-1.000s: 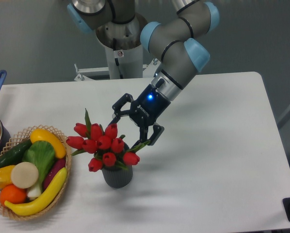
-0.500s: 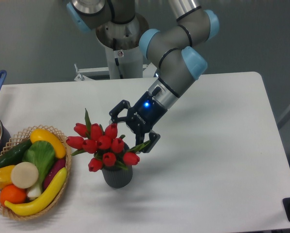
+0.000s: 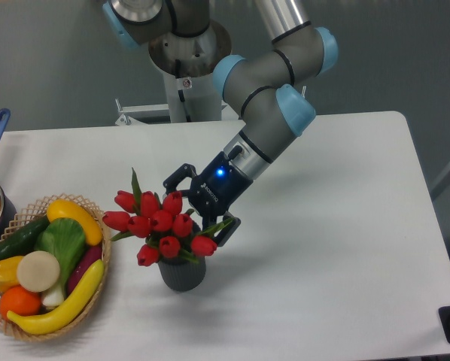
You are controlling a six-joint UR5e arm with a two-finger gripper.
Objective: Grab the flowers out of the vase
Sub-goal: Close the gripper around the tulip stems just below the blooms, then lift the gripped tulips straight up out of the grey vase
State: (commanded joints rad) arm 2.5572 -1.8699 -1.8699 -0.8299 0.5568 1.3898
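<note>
Now the gripper (image 3: 197,207) is seen at the flowers (image 3: 159,224), jaws spread.
The red tulips are held upright in the vase (image 3: 183,274) on the table (image 3: 330,248), with the open jaws reaching the bunch's right side.

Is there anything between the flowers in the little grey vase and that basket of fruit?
No. In the camera view only bare white table lies between the vase with its flowers and the wicker basket.
</note>
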